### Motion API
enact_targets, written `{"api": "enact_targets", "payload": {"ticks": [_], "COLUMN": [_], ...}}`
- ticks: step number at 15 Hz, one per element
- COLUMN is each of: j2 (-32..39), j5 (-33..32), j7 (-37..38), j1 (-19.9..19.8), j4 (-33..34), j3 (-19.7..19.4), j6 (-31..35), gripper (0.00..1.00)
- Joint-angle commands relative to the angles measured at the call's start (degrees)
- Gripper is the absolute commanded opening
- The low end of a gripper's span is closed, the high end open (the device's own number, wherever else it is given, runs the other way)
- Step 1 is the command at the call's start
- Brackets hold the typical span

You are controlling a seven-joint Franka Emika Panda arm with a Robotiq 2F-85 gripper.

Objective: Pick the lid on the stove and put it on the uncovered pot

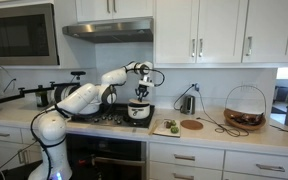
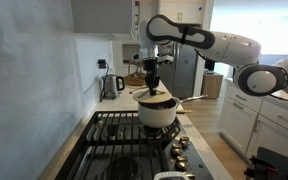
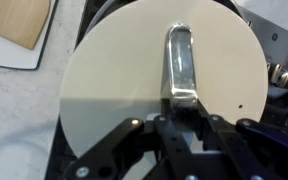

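tool (image 3: pixel 184 112) pinching lid (image 3: pixel 114 80) handle | lid just above cream pot (image 2: pixel 156 116) | pot on stove (image 2: pixel 119 130) | contents hidden

The lid (image 3: pixel 124 80) is directly over the uncovered pot (image 2: pixel 156 115) on the stove (image 2: pixel 112 132), beneath the gripper (image 2: pixel 153 88).

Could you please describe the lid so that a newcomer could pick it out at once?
Find the black stove beneath the white cabinets; on it stands a small cream pot. The lid is the flat cream disc over that pot, under the claw, marked by its shiny metal strap handle.
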Motion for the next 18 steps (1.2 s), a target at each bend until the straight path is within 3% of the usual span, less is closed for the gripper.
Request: {"api": "enact_targets", "payload": {"ticks": [1,18], "j2": [-0.9,-0.3], "j5": [0.2,-1.2], "j7": [-0.2,-0.7], "j1": [-0.4,-0.1], "j4": [0.2,0.3], "j3": [-0.2,-0.9], "j6": [-1.5,-5.7], "gripper": [0.06,0.06]}}
